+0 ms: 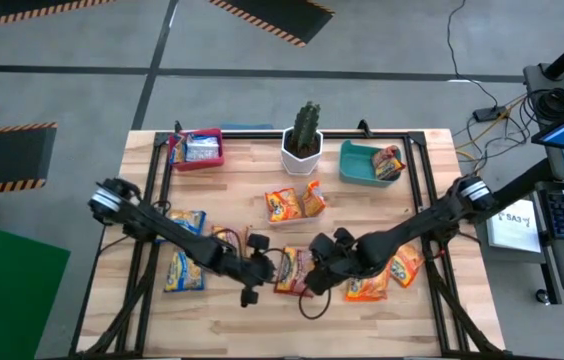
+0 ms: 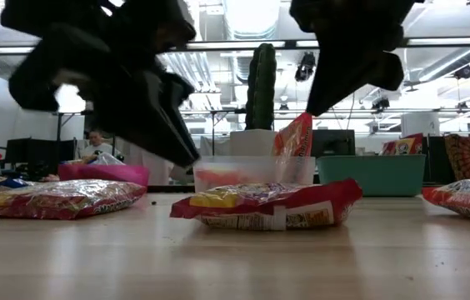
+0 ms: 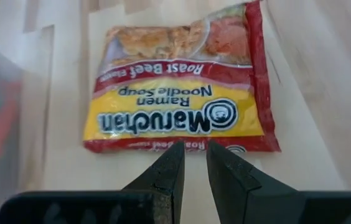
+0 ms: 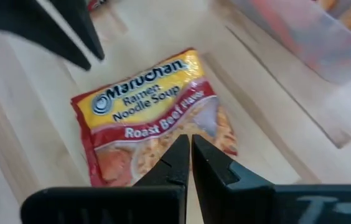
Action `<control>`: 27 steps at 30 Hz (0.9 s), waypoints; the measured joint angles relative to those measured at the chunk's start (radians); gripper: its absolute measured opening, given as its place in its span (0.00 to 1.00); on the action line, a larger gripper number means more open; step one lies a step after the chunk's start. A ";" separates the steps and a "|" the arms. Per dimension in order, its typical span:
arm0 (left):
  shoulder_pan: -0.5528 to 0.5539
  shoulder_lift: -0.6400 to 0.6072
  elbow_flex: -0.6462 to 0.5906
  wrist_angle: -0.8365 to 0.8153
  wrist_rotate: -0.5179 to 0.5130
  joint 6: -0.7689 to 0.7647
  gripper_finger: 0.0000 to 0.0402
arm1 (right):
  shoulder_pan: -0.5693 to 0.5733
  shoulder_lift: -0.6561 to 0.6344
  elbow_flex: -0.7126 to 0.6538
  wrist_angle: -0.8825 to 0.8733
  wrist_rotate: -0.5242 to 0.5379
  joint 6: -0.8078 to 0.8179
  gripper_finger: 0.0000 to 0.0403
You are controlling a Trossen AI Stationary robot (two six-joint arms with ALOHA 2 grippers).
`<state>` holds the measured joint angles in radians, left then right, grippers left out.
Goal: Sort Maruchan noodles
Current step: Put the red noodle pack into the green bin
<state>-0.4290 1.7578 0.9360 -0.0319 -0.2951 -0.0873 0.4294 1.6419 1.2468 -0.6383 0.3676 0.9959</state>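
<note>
A red-and-yellow Maruchan Roast Beef packet (image 1: 292,270) (image 2: 268,204) lies flat on the wooden table near its front middle. My left gripper (image 1: 262,270) (image 3: 195,149) hovers just left of it, slanting down toward the packet's near edge (image 3: 182,144). Its fingers stand a narrow gap apart with nothing between them. My right gripper (image 1: 315,275) (image 4: 190,142) is shut and hangs above the packet's right end, clear of it. More Maruchan noodles lie about: yellow-and-blue ones (image 1: 184,222) on the left and orange ones (image 1: 405,265) on the right.
A red bin (image 1: 197,150) at the back left and a teal bin (image 1: 370,163) at the back right each hold a packet. A cactus in a white pot (image 1: 302,140) stands between them. A clear container (image 2: 252,173) with orange packets (image 1: 292,205) sits mid-table.
</note>
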 joint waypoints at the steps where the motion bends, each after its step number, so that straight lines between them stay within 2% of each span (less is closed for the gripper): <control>1: 0.000 0.018 0.006 0.003 0.000 0.000 0.13 | 0.000 -0.007 -0.012 0.001 0.000 0.000 0.02; 6: -0.002 0.079 0.021 0.044 0.000 0.000 0.13 | -0.005 -0.032 -0.099 0.044 -0.001 0.019 0.02; 15: -0.006 0.090 0.019 0.110 0.029 -0.027 0.13 | -0.030 -0.071 -0.334 0.322 0.021 0.134 0.03; 17: -0.006 0.098 0.019 0.121 0.045 -0.027 0.13 | -0.050 -0.072 -0.366 0.368 -0.015 0.163 0.05; 21: -0.007 0.124 0.018 0.154 0.053 -0.037 0.13 | -0.089 -0.077 -0.422 0.461 -0.098 0.196 0.15; 27: -0.006 0.163 0.019 0.168 0.058 -0.042 0.13 | -0.133 -0.078 -0.455 0.525 -0.164 0.197 0.40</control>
<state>-0.4355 1.9211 0.9554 0.1358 -0.2367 -0.1289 0.2959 1.5642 0.7923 -0.1129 0.2032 1.1930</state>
